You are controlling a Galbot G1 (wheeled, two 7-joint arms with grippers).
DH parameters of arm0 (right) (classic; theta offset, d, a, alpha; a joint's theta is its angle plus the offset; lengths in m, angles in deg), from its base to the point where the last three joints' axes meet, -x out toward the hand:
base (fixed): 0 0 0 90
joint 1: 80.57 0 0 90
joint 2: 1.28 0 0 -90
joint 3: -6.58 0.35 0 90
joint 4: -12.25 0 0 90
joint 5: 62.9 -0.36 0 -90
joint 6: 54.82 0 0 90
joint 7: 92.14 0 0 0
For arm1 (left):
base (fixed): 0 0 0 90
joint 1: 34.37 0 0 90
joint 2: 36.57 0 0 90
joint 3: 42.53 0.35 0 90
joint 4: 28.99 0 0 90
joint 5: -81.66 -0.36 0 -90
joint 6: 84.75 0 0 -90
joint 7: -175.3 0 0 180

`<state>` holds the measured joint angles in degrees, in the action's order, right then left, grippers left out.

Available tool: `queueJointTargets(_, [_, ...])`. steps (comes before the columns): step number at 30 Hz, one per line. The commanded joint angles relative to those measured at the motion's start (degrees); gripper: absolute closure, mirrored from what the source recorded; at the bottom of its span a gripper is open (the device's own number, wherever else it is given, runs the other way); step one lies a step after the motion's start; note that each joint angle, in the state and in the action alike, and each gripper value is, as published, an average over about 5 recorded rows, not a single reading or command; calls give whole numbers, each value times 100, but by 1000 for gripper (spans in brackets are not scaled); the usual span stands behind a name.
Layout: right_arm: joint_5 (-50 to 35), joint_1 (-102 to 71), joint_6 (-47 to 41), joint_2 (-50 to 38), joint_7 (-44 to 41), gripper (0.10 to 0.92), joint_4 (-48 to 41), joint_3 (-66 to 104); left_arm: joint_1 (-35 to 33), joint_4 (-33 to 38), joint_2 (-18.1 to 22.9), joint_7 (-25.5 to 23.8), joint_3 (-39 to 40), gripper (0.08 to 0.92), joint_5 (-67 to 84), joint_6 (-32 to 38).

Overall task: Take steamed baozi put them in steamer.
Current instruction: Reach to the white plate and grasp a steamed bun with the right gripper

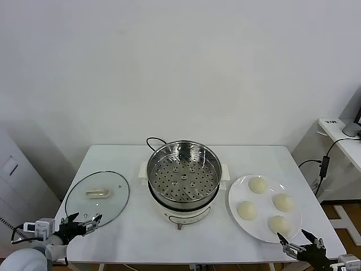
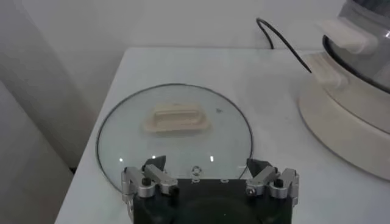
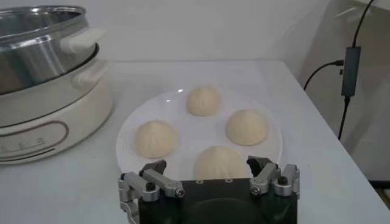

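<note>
Head view: steamer point(image 1: 184, 179) at table point(image 1: 141, 237) centre, tray bare; four steamed baozi point(image 1: 258, 184) on white plate point(image 1: 240, 195), robot's right. Left gripper point(image 1: 79, 222), jaws spread, at near edge by glass lid point(image 1: 97, 193). Right gripper point(image 1: 302, 244), released, beside plate rim. Left wrist also shows steamer's cord point(image 2: 283, 41).

Four smooth, round, cream-white steamed baozi point(image 1: 265, 204) are sitting apart from one another on a white plate point(image 1: 236, 195), just to the right of the round, shiny steel steamer point(image 1: 184, 178), which is standing open and empty on its white electric base.
</note>
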<state>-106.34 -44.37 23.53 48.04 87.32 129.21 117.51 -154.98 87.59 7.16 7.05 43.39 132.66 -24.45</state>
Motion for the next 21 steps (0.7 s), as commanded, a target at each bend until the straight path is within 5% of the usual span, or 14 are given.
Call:
queueJointTargets(1, [31, 2, -5, -4, -7, 203, 3, -2, -4, -6, 7, 0, 9, 177, 19, -9])
queueJointTargets(6, [612, 61, 67, -62, -222, 203, -82, 68, -4, -21, 18, -5, 7, 177, -46, 5])
queueJointTargets(21, [4714, 1677, 812, -979, -723, 203, -1175, 207, 184, -108, 18, -30, 99, 177, -160, -77])
